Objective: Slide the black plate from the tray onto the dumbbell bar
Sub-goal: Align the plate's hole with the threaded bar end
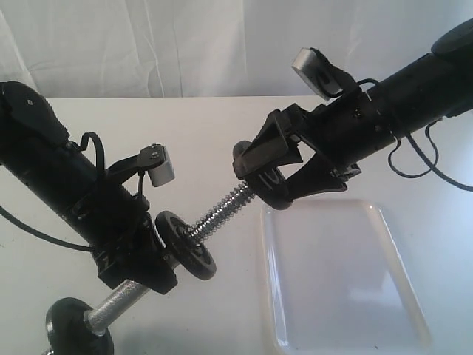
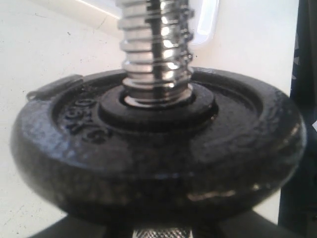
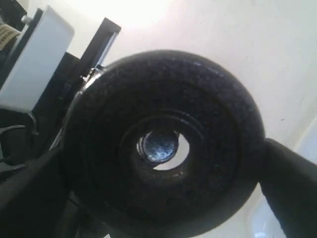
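My right gripper (image 1: pixel 263 180) is shut on the black plate (image 1: pixel 243 163), holding it upright in the air at the tip of the dumbbell bar (image 1: pixel 222 215). In the right wrist view the black plate (image 3: pixel 210 124) fills the frame. The bar's chrome end (image 3: pixel 158 146) shows through the plate's centre hole, slightly off centre. A dark finger (image 3: pixel 292 183) presses on the rim. My left gripper (image 1: pixel 142 268) is shut on the bar's knurled handle (image 2: pixel 161 232). Another black disc (image 2: pixel 148 148) sits on the threaded bar (image 2: pixel 156 54) just above it. The tray (image 1: pixel 347 274) lies empty below my right gripper.
A third black disc (image 1: pixel 77 327) sits on the bar's near end at the lower left. The tray's corner (image 2: pixel 205 25) shows behind the thread. A white cloth backdrop (image 1: pixel 185 44) hangs behind the white table (image 1: pixel 199 126).
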